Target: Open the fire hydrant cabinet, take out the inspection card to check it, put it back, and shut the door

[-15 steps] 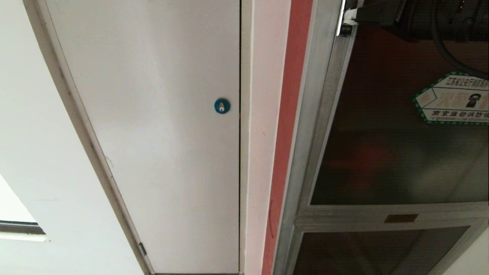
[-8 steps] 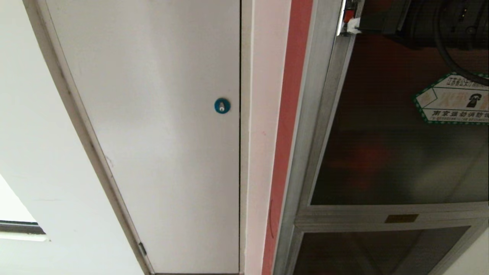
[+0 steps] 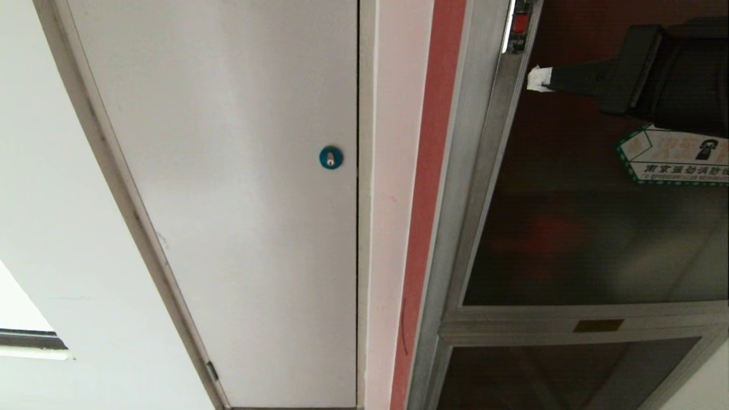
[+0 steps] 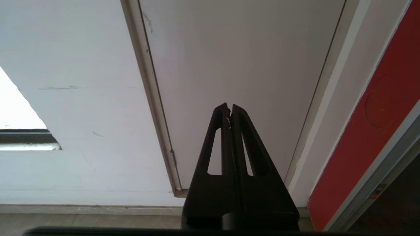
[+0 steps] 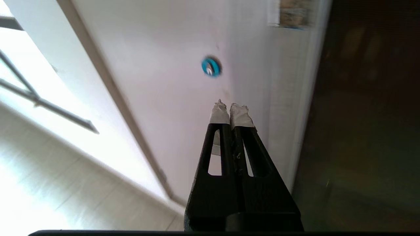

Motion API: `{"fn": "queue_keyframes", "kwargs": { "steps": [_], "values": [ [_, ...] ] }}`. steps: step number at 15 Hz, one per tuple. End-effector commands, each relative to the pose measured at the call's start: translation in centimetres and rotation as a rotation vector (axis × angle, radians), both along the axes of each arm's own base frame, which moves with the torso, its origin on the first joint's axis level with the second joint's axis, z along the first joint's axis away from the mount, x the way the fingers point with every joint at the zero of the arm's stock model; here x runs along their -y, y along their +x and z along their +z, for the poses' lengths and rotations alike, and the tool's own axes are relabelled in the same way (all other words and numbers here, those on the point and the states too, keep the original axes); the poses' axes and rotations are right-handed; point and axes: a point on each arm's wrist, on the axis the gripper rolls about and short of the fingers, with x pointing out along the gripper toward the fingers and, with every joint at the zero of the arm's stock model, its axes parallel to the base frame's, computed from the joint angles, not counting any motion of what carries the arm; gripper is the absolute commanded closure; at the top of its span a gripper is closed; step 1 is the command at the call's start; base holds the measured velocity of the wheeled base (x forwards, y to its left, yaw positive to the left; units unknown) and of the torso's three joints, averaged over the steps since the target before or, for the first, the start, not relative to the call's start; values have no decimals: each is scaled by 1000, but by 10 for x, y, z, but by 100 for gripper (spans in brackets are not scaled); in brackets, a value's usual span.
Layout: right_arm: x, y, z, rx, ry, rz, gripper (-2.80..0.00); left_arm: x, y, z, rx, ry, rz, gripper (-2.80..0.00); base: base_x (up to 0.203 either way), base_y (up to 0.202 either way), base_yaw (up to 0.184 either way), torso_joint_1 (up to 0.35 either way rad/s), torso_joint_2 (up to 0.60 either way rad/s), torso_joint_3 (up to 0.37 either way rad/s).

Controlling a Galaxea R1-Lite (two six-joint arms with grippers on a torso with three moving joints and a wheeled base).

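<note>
The fire hydrant cabinet (image 3: pixel 455 228) fills the right side of the head view, with its silver frame beside a red wall strip. Its door (image 3: pixel 569 245) is dark tinted glass with a white-green hexagonal sticker (image 3: pixel 672 162). My right gripper (image 3: pixel 535 78) hangs shut and empty in front of the glass, its white-taped tips just off the door's left frame edge. The right wrist view shows the same shut gripper (image 5: pixel 231 106) with the dark door (image 5: pixel 367 131) beside it. My left gripper (image 4: pixel 229 106) is shut, parked low before the white panel. The inspection card is hidden.
A plain white panel (image 3: pixel 239 199) with a blue round lock (image 3: pixel 331 157) stands left of the cabinet. A small red part (image 3: pixel 519 23) sits at the door edge near the top. Below the door is a smaller dark glass panel (image 3: pixel 558 376) with a brass label (image 3: pixel 598 326).
My right gripper has come down from the door edge at the top of the head view. It now lies lower and a little rightward, before the glass. The left arm has not moved.
</note>
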Motion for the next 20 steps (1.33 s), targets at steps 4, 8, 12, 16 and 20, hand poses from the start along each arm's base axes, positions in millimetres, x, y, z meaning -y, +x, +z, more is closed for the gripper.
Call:
{"fn": "queue_keyframes", "kwargs": {
  "steps": [4,8,12,16,20],
  "values": [
    [-31,-5,-12,289,23,-215,0,0,0,0,-1,0,1,0,0,0,0,0,0,0],
    [-47,12,-16,464,-44,-356,0,0,0,0,-3,0,1,0,0,0,0,0,0,0],
    [-46,12,-15,473,-58,-365,0,0,0,-1,-3,0,1,0,0,0,0,0,0,0],
    [-47,17,-14,473,-58,-381,-280,0,0,0,-1,0,1,0,0,0,0,0,0,0],
    [-47,32,-7,475,-46,-447,-280,0,0,0,-2,0,1,0,0,0,0,0,0,0]
  ]
}}
